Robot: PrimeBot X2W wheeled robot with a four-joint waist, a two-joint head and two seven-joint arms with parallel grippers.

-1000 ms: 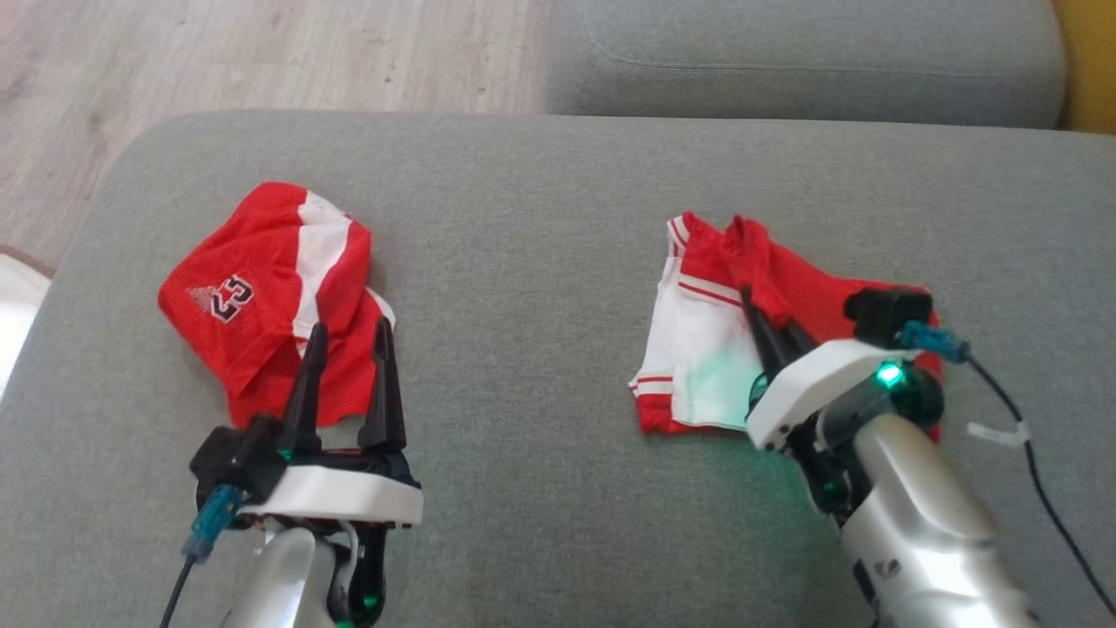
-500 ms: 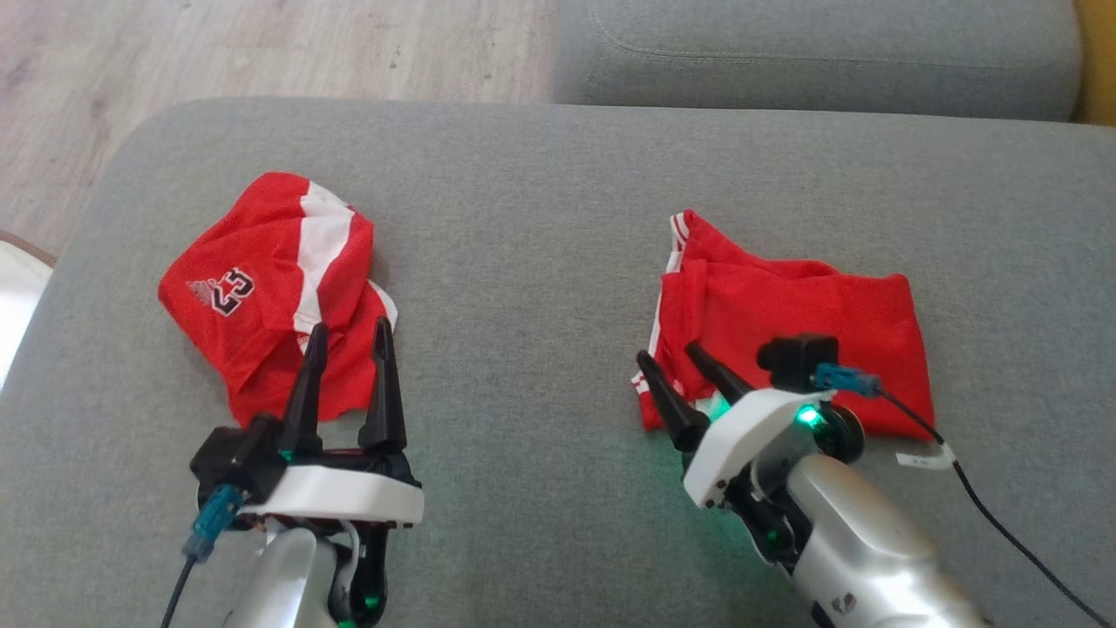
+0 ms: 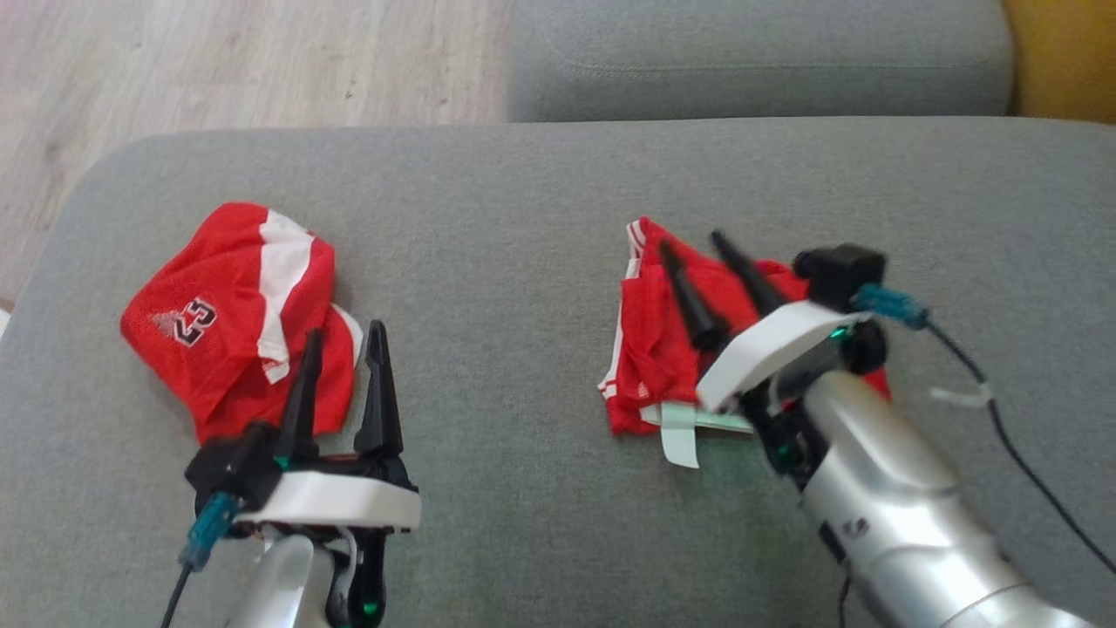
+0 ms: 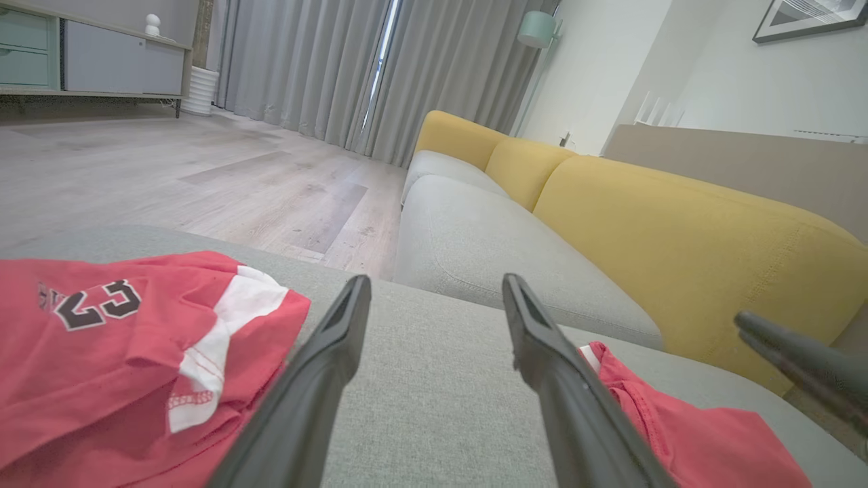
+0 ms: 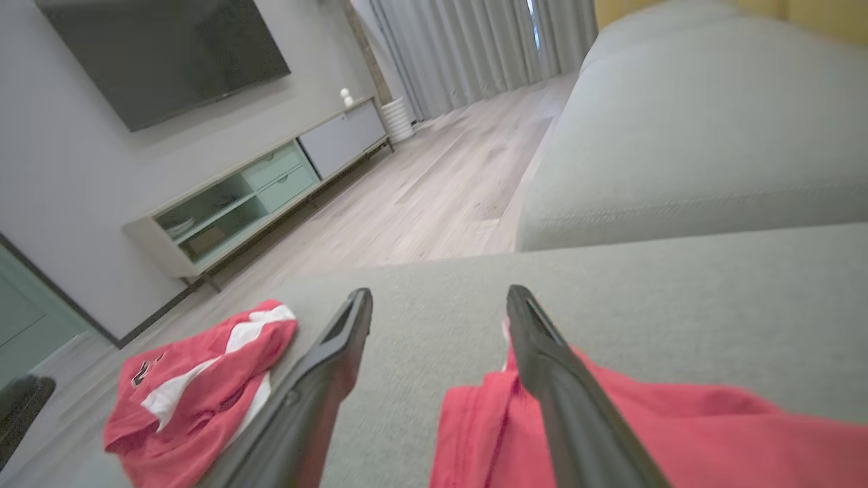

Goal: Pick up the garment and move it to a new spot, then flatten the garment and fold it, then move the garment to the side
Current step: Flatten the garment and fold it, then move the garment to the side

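Here, head view: right gripper [image 3: 691,242] spread wide, empty, over the folded red garment [image 3: 649,349] on the grey cushion [image 3: 523,262].
Left wrist view: left gripper [image 4: 435,281] wide, empty; garment at lower right.
Right wrist view: garment under the right-hand finger.

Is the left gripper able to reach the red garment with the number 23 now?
Probably yes. The left gripper is open, its fingertips at the numbered garment's near edge, with nothing between them. Whether they touch it I cannot tell.
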